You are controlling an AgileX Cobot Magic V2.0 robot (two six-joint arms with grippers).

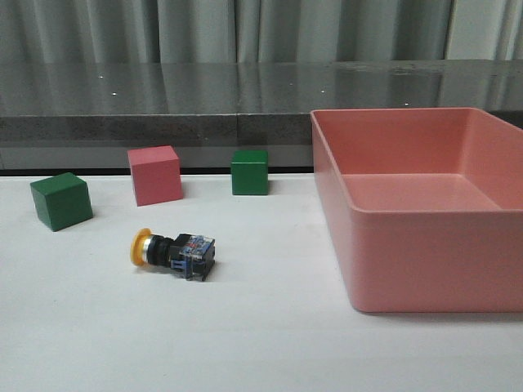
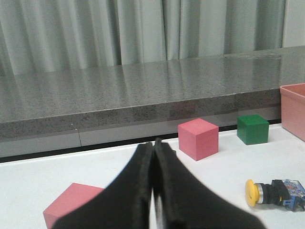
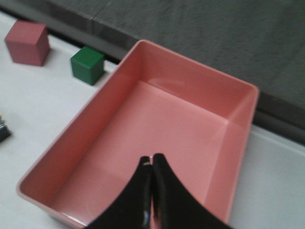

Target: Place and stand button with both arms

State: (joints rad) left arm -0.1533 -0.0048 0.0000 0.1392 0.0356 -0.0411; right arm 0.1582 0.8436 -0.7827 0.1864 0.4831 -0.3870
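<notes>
The button (image 1: pixel 173 251) lies on its side on the white table, yellow cap pointing left and blue-grey base to the right. It also shows in the left wrist view, button (image 2: pixel 274 192), off to one side of my left gripper (image 2: pixel 153 143), which is shut with nothing between its fingers. My right gripper (image 3: pixel 152 157) is shut and empty too, pointing towards the inside of the pink bin (image 3: pixel 238 143). A sliver of the button (image 3: pixel 3 130) shows at the edge of the right wrist view. Neither arm appears in the front view.
A green cube (image 1: pixel 61 200), a pink cube (image 1: pixel 154 175) and another green cube (image 1: pixel 249 172) stand behind the button. The large pink bin (image 1: pixel 433 261) fills the right side. A further pink block (image 2: pixel 71 202) sits close by the left gripper. A dark counter runs along the back.
</notes>
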